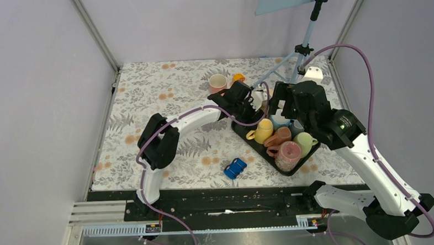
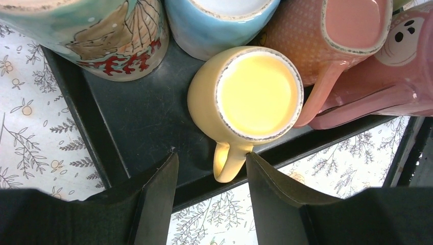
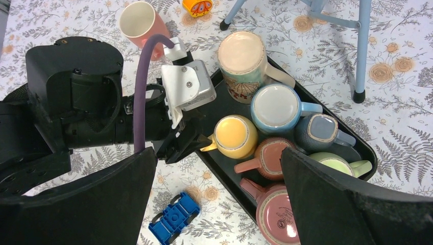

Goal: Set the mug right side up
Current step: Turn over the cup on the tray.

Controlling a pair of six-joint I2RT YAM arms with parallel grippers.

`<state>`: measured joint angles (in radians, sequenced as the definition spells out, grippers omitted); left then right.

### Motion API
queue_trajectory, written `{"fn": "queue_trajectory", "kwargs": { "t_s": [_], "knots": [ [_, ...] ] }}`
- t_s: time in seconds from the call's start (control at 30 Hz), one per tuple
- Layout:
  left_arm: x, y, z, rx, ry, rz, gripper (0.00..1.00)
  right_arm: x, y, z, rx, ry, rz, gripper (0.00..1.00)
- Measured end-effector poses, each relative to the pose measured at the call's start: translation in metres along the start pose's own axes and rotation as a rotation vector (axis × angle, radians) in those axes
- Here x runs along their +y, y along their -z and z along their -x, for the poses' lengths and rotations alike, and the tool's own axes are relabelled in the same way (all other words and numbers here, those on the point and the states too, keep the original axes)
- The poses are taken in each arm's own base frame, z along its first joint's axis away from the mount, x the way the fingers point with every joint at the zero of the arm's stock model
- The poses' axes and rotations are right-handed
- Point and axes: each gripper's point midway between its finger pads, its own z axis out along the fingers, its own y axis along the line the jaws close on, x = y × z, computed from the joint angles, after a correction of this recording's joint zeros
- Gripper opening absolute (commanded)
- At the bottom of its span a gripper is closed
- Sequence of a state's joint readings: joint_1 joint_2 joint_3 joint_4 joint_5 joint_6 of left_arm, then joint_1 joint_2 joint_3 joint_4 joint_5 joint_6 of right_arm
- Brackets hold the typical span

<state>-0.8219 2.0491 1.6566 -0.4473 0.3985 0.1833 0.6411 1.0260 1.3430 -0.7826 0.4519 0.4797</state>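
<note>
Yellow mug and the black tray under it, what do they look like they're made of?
Yellow mug: glazed ceramic by the look. It has a soft glossy sheen and a rough, speckled pale ring on its upward face, likely bare clay.
Tray: black, matte and smooth, with a low raised rim. It could be plastic or coated metal; the look doesn't settle which.

The left arm (image 1: 190, 119) and right arm (image 1: 380, 168) are built of white links and black joints (one green light on the right). Purple cables (image 1: 361, 55) are looped along both. The left gripper (image 2: 212, 155) is fitted with black wedge fingers (image 2: 155, 204).
</note>
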Motion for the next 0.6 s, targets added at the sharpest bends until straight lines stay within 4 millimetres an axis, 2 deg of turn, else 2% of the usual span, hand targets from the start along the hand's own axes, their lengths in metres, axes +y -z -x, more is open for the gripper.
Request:
{"fn": "queue_trajectory", "kwargs": {
  "t_s": [0.1,0.27,0.6],
  "knots": [
    [-0.003,-0.001,-0.003,0.009,0.003,-0.010,0.56,0.000,0.000,0.000,0.000,0.000,0.000,1.00],
    [-0.015,-0.005,-0.022,0.061,0.020,-0.041,0.56,0.000,0.000,0.000,-0.001,0.000,0.000,1.00],
    [-0.016,-0.011,-0.022,0.066,0.023,-0.048,0.52,-0.001,0.002,0.001,-0.007,-0.003,0.001,1.00]
  ]
}}
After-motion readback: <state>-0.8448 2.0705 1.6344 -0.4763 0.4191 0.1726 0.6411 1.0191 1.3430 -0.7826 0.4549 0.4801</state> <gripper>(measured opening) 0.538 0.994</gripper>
